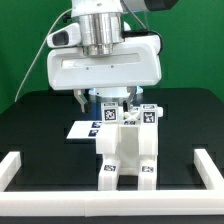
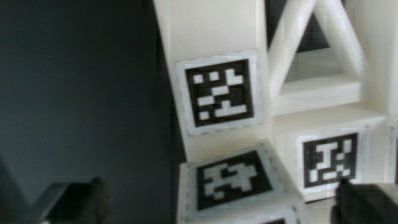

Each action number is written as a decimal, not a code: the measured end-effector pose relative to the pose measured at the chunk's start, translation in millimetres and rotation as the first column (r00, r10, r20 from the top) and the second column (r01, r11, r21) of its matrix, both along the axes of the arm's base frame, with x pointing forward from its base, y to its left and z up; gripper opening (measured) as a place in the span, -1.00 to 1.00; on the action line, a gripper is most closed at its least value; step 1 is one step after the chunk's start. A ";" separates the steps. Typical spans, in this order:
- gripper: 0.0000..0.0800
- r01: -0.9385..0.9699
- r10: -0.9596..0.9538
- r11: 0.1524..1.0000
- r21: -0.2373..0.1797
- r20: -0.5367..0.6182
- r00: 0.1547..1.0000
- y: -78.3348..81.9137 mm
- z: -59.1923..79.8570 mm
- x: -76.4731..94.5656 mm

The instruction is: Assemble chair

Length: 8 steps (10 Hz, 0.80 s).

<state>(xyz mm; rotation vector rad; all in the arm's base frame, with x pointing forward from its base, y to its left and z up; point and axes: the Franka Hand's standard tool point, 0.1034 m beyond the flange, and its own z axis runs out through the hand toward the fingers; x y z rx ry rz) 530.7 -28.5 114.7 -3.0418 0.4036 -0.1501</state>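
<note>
gripper (image 1: 117, 99): we've got it hanging low over the top of the chair, mostly tucked under the big white wrist housing. In the wrist view we only catch two dark fingertips (image 2: 75, 196) at the edge of the shot, with tagged chair parts between them. They're open, not actually pinching anything.

chair (image 1: 128, 145): white blocky build standing on the counter right under the gripper, roughly mid-scene in the exterior view. Two chunky legs come toward the camera, each with a small tag at the foot. Up top there's a cluster of black-and-white tags just below the gripper.

chair up close: in the wrist view we see a white upright with a big square tag (image 2: 221, 93), plus two more tags lower down and some angled bracing beside it.

flat plate (image 1: 84, 128): lying on the counter just to the exterior view's left of the chair, tags facing up, touching or nearly touching it.

counter (image 1: 40, 125): black surface.

border rails (image 1: 22, 170): low white rails along the near edge and sides.
</note>
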 end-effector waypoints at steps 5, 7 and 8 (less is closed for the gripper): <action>-0.29 0.283 -0.283 0.959 0.028 -0.021 0.959 0.5 -0.7 -0.2; -0.29 0.441 -0.440 0.897 0.042 -0.038 0.897 1.2 -0.7 0.5; -0.29 0.525 -0.523 0.850 0.047 -0.049 0.851 2.0 -0.4 4.0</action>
